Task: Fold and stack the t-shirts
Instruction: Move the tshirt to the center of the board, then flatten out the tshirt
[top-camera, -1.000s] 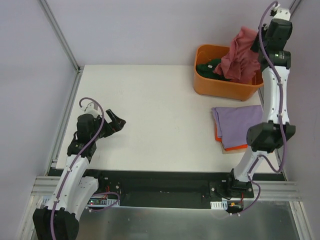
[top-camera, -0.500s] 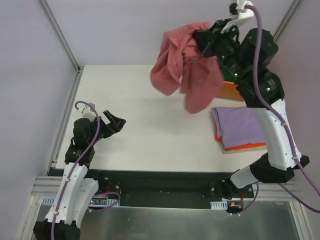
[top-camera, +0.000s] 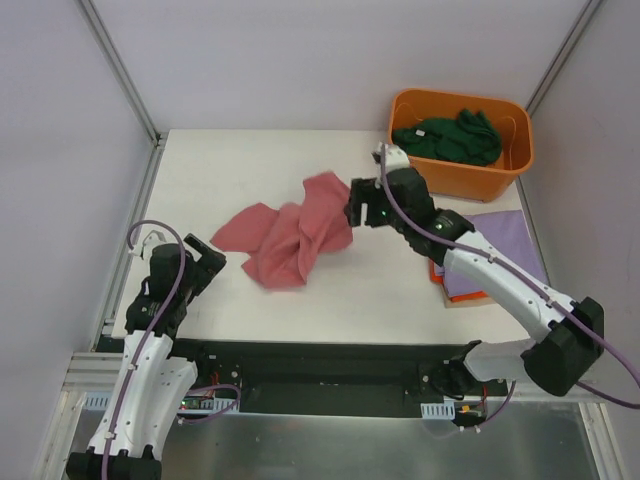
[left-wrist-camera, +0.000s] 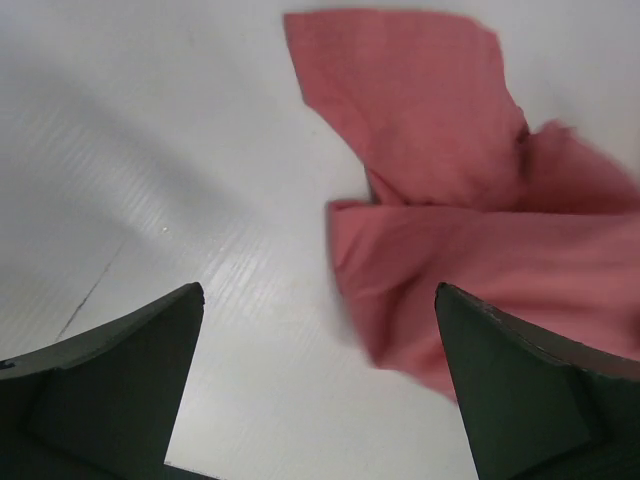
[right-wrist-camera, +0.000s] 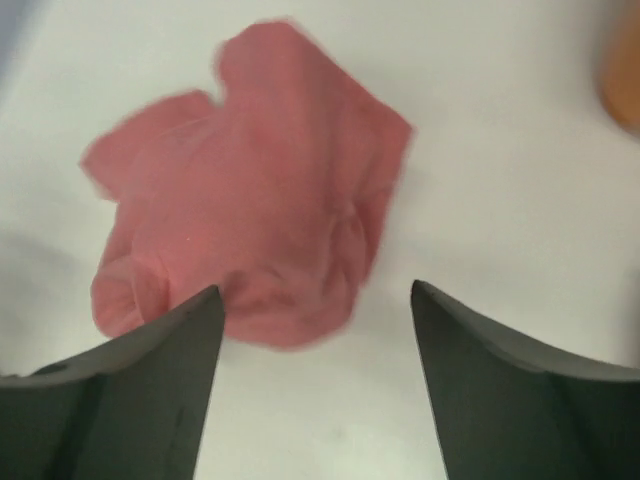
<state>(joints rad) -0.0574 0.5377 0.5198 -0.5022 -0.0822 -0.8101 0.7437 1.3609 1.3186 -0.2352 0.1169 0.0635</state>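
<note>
At the left, the left tool (left-wrist-camera: 318, 292) is facing across the worktop (top-camera: 300, 160), its fingers standing wide apart and gripping nothing. Just to its right, the dusty red-pink t-shirt (top-camera: 290, 235) is lying crumpled mid-worktop. Its long axis is running from the near left, on that tool's side, up to the far right. At that far-right end the right tool (right-wrist-camera: 315, 290) is pointing at the cloth, fingers spread and empty, and sitting closer to it than the left one. Further right, the lavender-purple t-shirt (top-camera: 500, 232) is resting folded on the orange t-shirt (top-camera: 437, 272), and the dark green t-shirt (top-camera: 450, 138) is lying in the orange tub (top-camera: 465, 182). Flattening the shirt is probably calling for each tool to take its nearer end.
</note>
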